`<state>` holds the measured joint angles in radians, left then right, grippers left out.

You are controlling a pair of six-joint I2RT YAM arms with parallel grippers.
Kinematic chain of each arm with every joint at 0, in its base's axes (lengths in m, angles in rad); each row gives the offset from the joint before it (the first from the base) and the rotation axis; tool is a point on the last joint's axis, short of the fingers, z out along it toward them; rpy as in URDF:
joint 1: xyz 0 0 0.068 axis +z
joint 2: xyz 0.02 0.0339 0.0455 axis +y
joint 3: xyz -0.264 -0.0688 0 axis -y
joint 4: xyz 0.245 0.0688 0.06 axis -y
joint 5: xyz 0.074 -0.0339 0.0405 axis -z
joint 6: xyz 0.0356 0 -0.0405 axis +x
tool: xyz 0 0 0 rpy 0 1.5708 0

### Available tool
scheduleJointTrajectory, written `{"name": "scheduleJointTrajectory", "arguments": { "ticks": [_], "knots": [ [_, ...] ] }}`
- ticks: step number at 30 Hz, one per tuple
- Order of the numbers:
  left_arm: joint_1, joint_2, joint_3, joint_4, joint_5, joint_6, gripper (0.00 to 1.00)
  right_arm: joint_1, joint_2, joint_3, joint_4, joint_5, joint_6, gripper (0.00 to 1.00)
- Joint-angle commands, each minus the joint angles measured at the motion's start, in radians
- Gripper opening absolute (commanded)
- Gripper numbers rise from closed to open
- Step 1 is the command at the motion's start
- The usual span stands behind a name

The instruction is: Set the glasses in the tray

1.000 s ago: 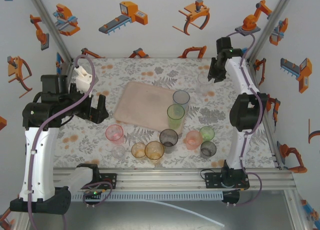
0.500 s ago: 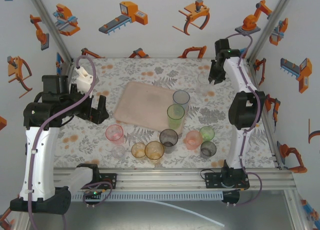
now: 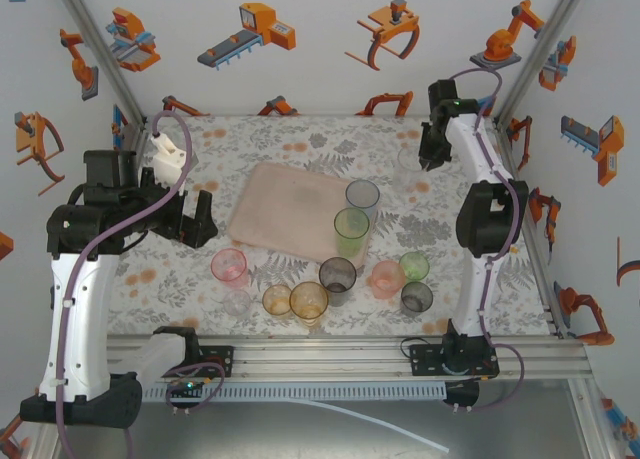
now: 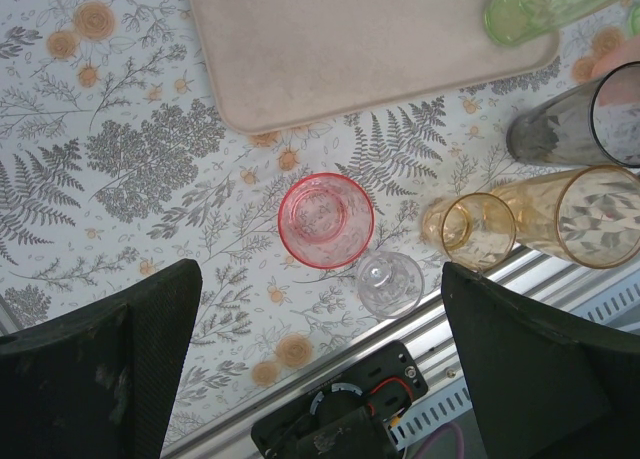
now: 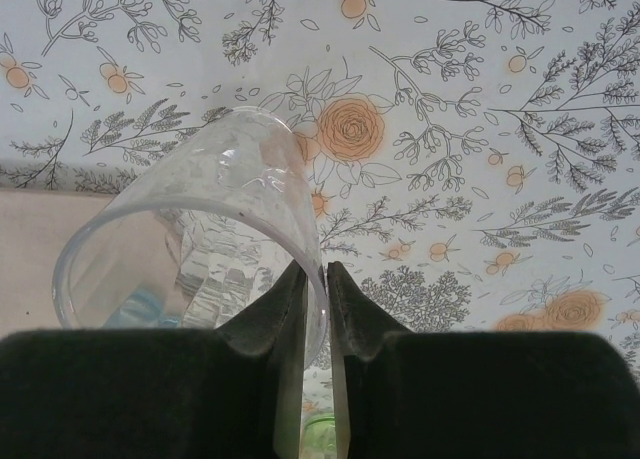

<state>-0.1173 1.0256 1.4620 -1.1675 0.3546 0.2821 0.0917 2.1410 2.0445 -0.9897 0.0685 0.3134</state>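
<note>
Room to move is best over the far-left of the floral tabletop [image 3: 225,144], which is bare cloth right up to the white wall panels [image 3: 300,79] boxing it in on three sides. Most of the pale pink tray [image 3: 290,204] is bare too. A tall greyish tumbler [image 3: 363,197] and a tall green tumbler [image 3: 351,231] stand at its right-hand edge, and I can't tell if they're on it or just against it. The near edge is the crowded bit. A pink tumbler [image 4: 326,220], small clear tumbler [image 4: 390,283], short amber tumbler [image 4: 478,231], tall amber tumbler [image 4: 580,214] and smoky grey tumbler [image 4: 590,124] sit in a loose row just shy of the aluminium rail [image 3: 330,354]. A salmon tumbler [image 3: 385,278], short green tumbler [image 3: 414,267] and short smoky tumbler [image 3: 417,297] are bunched to the right of them.

The right end effector [image 5: 314,271] is at the far-right, fingers [image 5: 275,324] pinched nearly together on the wall of a clear tumbler [image 5: 200,189], one finger inside the rim and one outside. That tumbler is just off the tray's far-right corner, not in it. Can't tell if its base is on the cloth. The left end effector [image 3: 196,221] hangs with its fingers wide apart, holding nothing, above the pink tumbler and the small clear one.

The wall panels carry orange robot drawings [image 3: 248,34], and any lettering on them is too small to read.
</note>
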Motion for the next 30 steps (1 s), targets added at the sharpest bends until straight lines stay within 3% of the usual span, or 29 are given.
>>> {"name": "scheduleJointTrajectory", "arguments": {
  "ticks": [1,9,30],
  "knots": [
    [-0.002,-0.011,-0.011,-0.011,-0.006,0.019,0.97,-0.007,0.017,0.024,-0.024,0.017,-0.020,0.14],
    [-0.001,-0.009,-0.009,-0.009,-0.005,0.020,0.97,-0.007,-0.002,0.027,-0.026,0.022,-0.036,0.00],
    [-0.002,-0.007,-0.003,-0.008,-0.005,0.026,0.97,-0.007,-0.037,0.086,-0.035,-0.002,-0.024,0.00]
  ]
}}
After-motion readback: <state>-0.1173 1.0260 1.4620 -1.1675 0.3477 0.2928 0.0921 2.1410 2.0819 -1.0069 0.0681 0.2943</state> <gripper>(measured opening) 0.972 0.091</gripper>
